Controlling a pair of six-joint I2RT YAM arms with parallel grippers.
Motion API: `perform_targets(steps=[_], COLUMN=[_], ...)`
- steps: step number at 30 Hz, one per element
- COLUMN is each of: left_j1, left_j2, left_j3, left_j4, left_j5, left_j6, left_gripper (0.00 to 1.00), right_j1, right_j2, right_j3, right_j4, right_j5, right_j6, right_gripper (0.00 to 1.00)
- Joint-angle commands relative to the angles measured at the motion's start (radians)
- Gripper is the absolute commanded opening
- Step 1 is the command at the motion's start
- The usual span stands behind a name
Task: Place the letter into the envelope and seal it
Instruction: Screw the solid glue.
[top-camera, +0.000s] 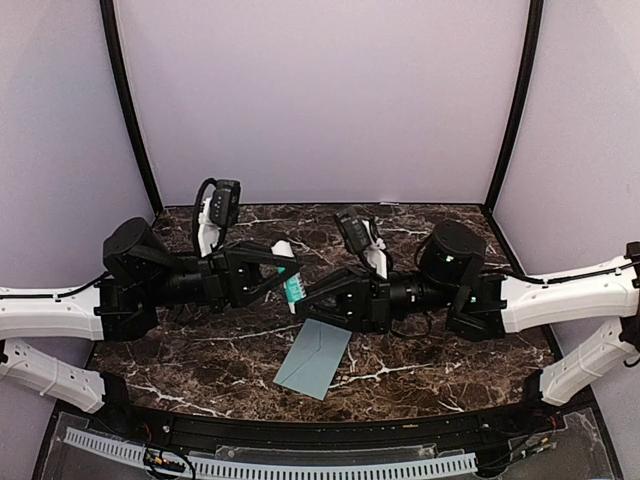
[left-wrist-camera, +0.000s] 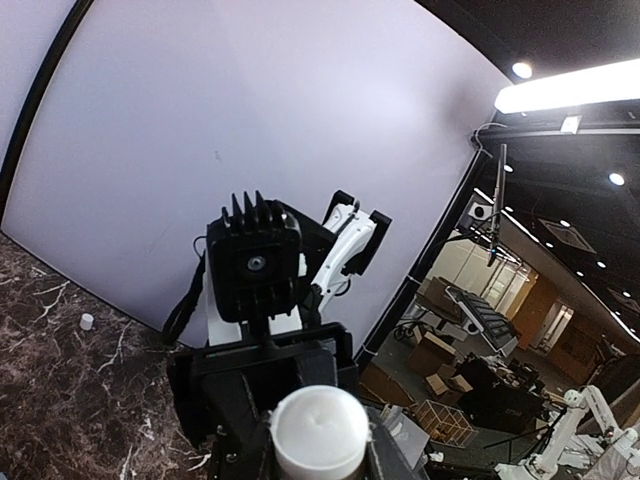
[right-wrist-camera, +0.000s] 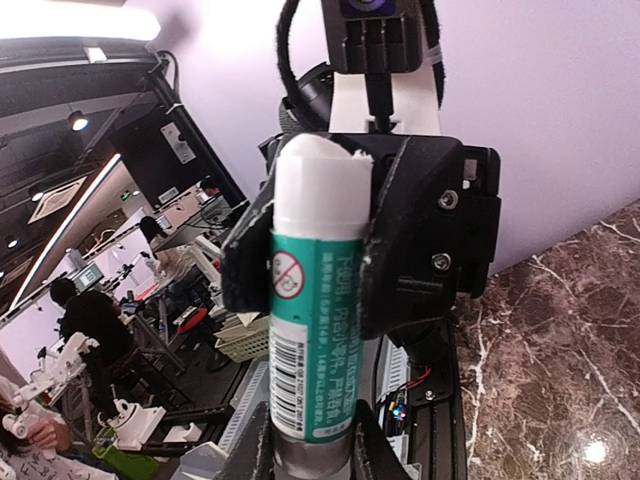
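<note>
A glue stick with a teal label and white ends hangs above the middle of the table, held between both arms. My left gripper is shut on its upper part; in the left wrist view its round white end sits between my fingers. My right gripper is shut on the grey lower end of the glue stick, its own fingers pressing both sides. The pale teal envelope lies flat on the table just below the two grippers. The letter is out of view.
The dark marble table is walled by pale lilac panels at the back and sides. A small white cap-like piece lies on the marble near the back wall. A black rail runs along the near edge.
</note>
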Motion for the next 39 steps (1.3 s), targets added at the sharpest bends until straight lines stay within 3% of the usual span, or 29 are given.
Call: perform_targets(steps=[1,4,14,21,25,29,33,39], left_j1=[0.005,0.004,0.004,0.004,0.004,0.011,0.040,0.057], left_j2=[-0.043,-0.046,0.005,0.009,-0.004,-0.036,-0.075,-0.075], left_j3=[0.002,0.015,0.029,-0.003,-0.015,-0.041,-0.075,-0.088], left_j4=[-0.106,-0.221,-0.347,-0.362,-0.356,-0.300,-0.207,-0.067], left_j5=[-0.082,-0.176,-0.395,-0.472,-0.469,-0.426,-0.328,-0.144], left_j6=[0.047,0.079,0.047,-0.022,-0.026,-0.021,-0.038,-0.044], left_gripper=[0.00,0.00,0.00,0.00,0.00,0.00,0.00,0.00], right_j1=[0.009,0.010,0.041,0.082,0.083,0.081,0.066,-0.011], right_j2=[-0.050,-0.055,0.082,0.201,0.179,0.108,0.014,-0.139], right_j3=[0.062,0.111,0.330,0.465,0.439,0.368,0.266,0.078], right_j4=[-0.215,-0.381,-0.786,-0.923,-0.897,-0.824,-0.696,-0.434], right_j5=[0.192,0.313,0.747,0.908,0.899,0.851,0.721,0.397], right_j6=[-0.099,-0.147,-0.148,-0.122,-0.119,-0.140,-0.166,-0.130], right_gripper=[0.05,0.03,0.03,0.05,0.08,0.19,0.37,0.66])
